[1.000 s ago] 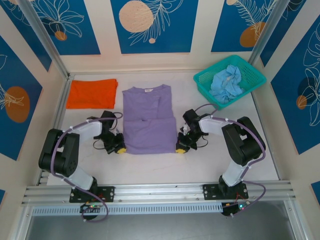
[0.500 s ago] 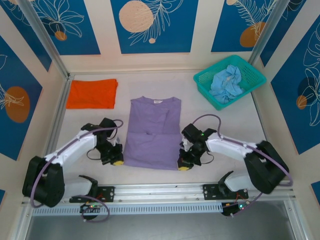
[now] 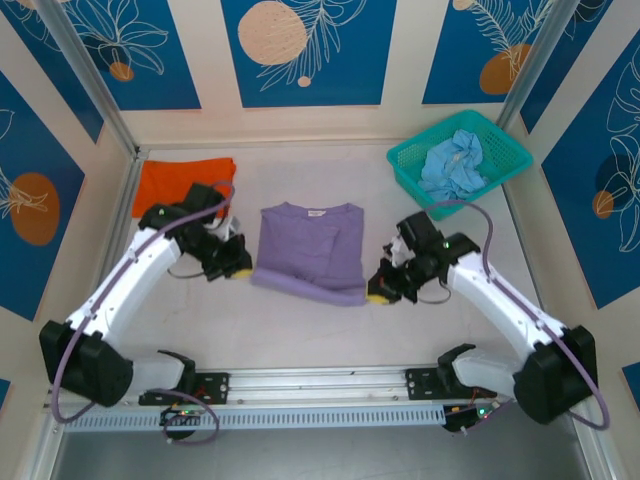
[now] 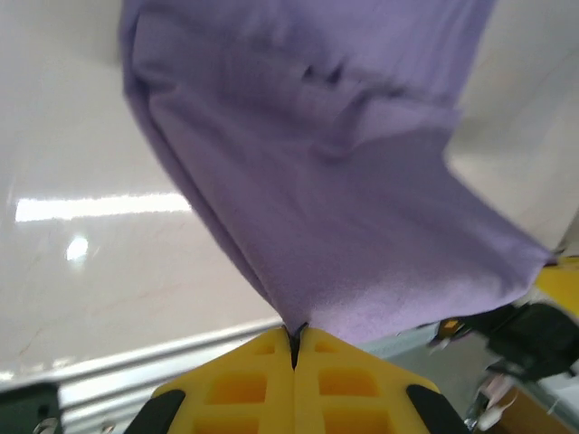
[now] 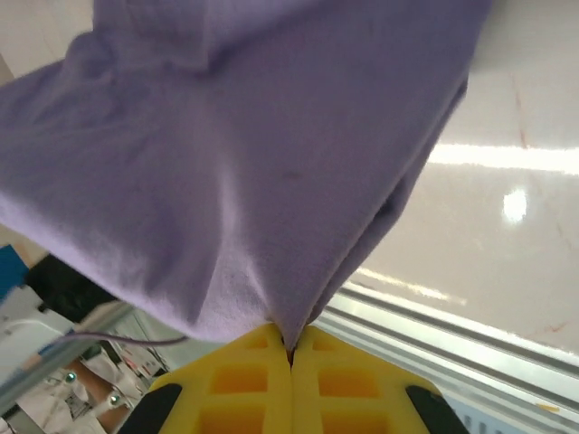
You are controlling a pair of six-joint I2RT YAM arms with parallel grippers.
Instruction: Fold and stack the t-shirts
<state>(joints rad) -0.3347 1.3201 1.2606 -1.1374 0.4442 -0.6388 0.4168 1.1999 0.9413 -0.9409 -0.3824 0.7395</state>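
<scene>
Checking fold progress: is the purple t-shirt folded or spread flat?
Mid-fold: left gripper and right gripper hold the purple t-shirt by its raised near corners.

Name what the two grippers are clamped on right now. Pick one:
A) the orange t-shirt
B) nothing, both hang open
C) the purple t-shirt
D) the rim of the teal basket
C: the left gripper and the right gripper are each pinched shut on a corner of the purple t-shirt, one at either end of its near edge.
</scene>
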